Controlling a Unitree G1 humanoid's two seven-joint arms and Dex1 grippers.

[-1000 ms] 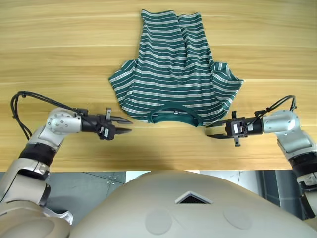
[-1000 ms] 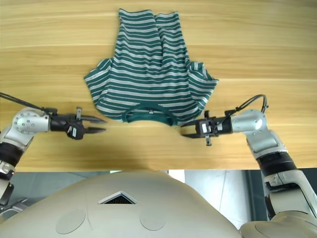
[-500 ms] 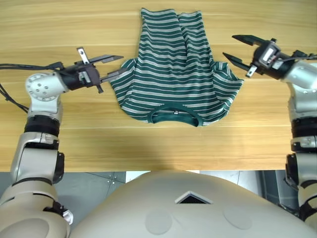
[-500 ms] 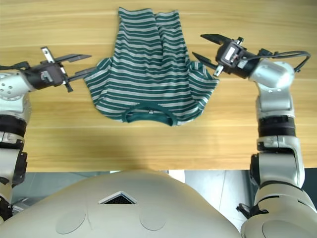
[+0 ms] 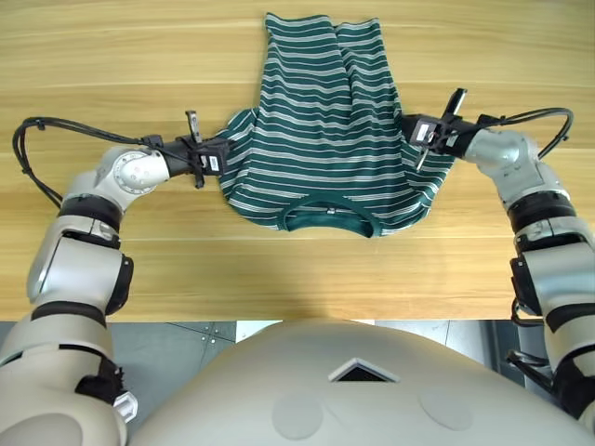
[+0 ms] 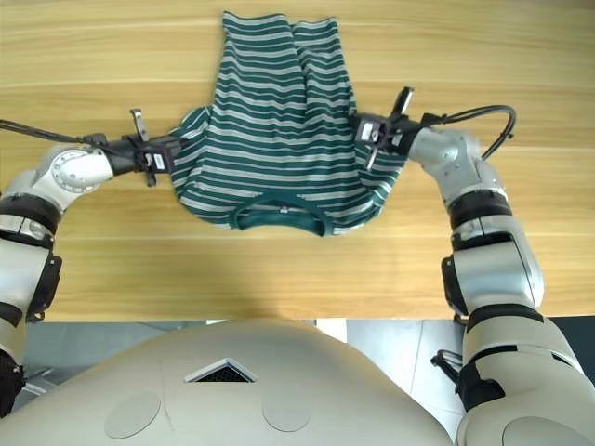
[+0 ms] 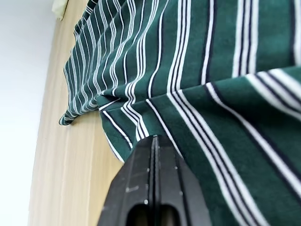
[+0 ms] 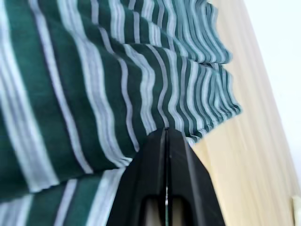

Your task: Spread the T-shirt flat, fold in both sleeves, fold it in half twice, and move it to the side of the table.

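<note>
The T-shirt [image 5: 325, 111] lies at the far middle of the table [image 5: 112, 56], collar nearest. The left gripper [image 5: 223, 153] pinches the left sleeve [image 5: 237, 130] and the right gripper [image 5: 411, 130] pinches the right sleeve [image 5: 432, 160], likely so the 2 can pull outward and spread it flat.

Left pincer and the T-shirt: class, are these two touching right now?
Touching. The left wrist view shows the left pincer, fingers shut together, with its tips meeting the striped sleeve cloth of the T-shirt, no gap between.
</note>
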